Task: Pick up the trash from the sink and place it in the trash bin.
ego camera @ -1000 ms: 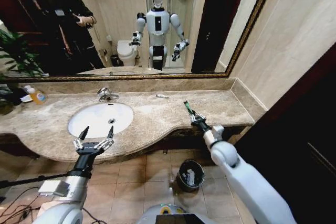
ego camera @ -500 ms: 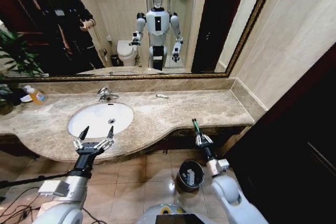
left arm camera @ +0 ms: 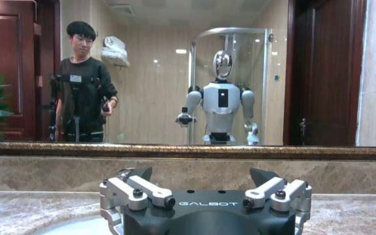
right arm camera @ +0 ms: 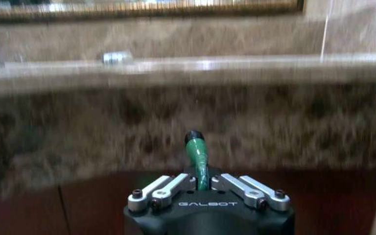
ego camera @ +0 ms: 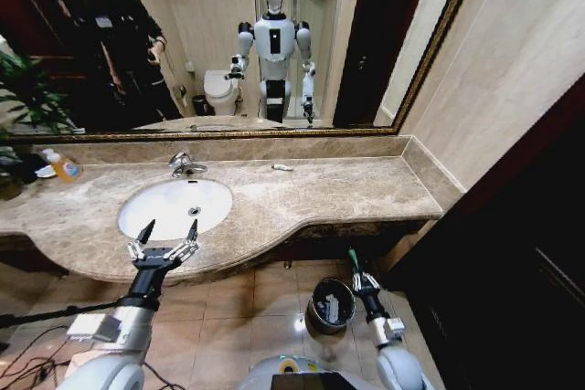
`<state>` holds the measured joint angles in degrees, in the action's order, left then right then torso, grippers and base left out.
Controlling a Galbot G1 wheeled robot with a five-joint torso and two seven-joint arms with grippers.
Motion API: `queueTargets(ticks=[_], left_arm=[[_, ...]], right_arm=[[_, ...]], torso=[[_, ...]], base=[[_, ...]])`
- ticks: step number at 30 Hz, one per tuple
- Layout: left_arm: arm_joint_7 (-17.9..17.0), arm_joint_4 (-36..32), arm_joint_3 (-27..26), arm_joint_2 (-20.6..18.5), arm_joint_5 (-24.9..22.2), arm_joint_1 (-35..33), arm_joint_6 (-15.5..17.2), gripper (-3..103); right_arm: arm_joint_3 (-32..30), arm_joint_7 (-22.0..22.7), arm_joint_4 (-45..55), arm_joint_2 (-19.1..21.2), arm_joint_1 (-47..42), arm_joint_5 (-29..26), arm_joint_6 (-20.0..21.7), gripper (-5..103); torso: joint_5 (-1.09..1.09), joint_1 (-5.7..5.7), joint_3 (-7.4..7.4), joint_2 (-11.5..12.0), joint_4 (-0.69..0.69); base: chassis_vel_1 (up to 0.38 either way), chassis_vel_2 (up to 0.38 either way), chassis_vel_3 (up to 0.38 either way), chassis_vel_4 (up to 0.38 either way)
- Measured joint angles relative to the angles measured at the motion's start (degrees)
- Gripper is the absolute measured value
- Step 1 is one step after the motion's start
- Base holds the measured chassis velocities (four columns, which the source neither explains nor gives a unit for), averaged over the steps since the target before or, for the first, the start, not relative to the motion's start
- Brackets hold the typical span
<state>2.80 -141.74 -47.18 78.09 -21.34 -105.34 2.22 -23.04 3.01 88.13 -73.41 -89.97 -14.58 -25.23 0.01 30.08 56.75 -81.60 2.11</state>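
Down from counter height and in towards the robot, the right gripper [ego camera: 362, 282] has dropped below the marble surround and now hangs beside the trash bin [ego camera: 331, 304] on the floor. Its jaws are clamped on the green mini tube [right arm camera: 196, 152], which stands up from between them with its dark cap pointing towards the counter's underside. Judging by the head view, the bin's metal rim lies just to the robot's left of those jaws, so the tube is near the opening but not clearly over it; a small shift towards the bin seems needed before letting go.

Over the front lip of the sink [ego camera: 174, 207] the left gripper [ego camera: 164, 242] hovers with its fingers spread wide and nothing between them. Ahead of those open jaws the white basin looks bare. One small white piece [ego camera: 282, 167] lies on the counter near the mirror, well beyond either gripper, so more litter remains after this drop
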Motion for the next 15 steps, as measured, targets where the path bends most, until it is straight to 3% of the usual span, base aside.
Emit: queueTargets(ticks=[9, 15], left_arm=[[0.0, 0.0, 0.0, 0.0, 0.0, 0.0, 0.0, 100], [0.0, 0.0, 0.0, 0.0, 0.0, 0.0, 0.0, 100]], right_arm=[[6.36, 1.27, -16.64, 1.54, 7.41, -2.15, -3.45, 8], [6.97, -1.25, -25.29, 0.14, 11.98, -2.43, -3.53, 8]], torso=[[-0.01, 0.0, 0.0, 0.0, 0.01], [-0.01, 0.0, 0.0, 0.0, 0.0]], base=[[0.0, 0.0, 0.0, 0.0], [0.0, 0.0, 0.0, 0.0]])
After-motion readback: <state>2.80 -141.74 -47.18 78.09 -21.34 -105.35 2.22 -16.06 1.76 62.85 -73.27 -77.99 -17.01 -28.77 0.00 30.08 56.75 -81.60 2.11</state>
